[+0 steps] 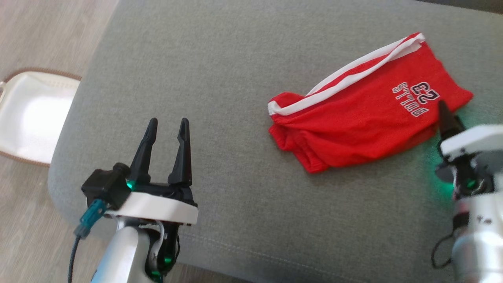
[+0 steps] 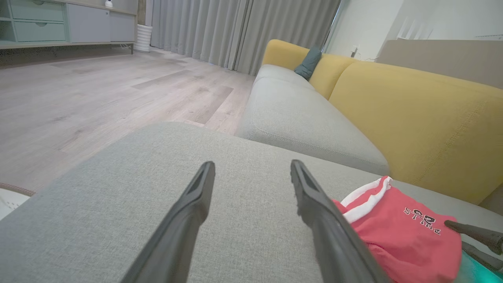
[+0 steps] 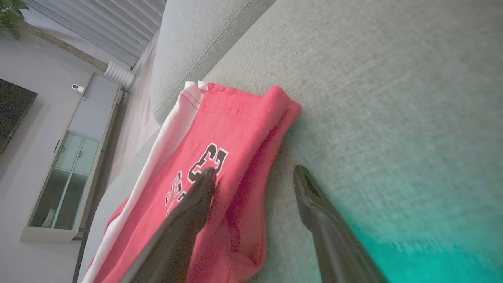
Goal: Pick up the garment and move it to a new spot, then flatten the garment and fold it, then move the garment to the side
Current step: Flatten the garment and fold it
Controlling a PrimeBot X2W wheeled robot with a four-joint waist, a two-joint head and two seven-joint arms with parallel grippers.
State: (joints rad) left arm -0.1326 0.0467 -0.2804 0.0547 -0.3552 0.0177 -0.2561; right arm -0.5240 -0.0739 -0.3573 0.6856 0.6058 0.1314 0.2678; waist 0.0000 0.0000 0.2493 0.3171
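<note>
We are looking at the red fabric shorts with white side stripes and a printed number (image 1: 361,118). They are lying on the right part of the wide grey fabric sofa seat (image 1: 235,78), laid double and loosely bunched, with some wrinkles at the waistband. Whether the fold is finished we cannot say.

The left pincer (image 1: 168,122) is hovering over bare grey fabric, well apart from the shorts, with its two dark fingers spread and holding nothing.

In the head view we are seeing one dark finger of the right pincer (image 3: 254,173) at the garment's right edge, and its opening is not readable there. The right wrist view is making it clear: the pincer is standing open, one finger over the printed red cloth, the other over the seat just beside the edge, gripping nothing.

The left wrist view is adding the yellow padded backrest (image 2: 412,118) and the pale wooden floor (image 2: 98,90).
</note>
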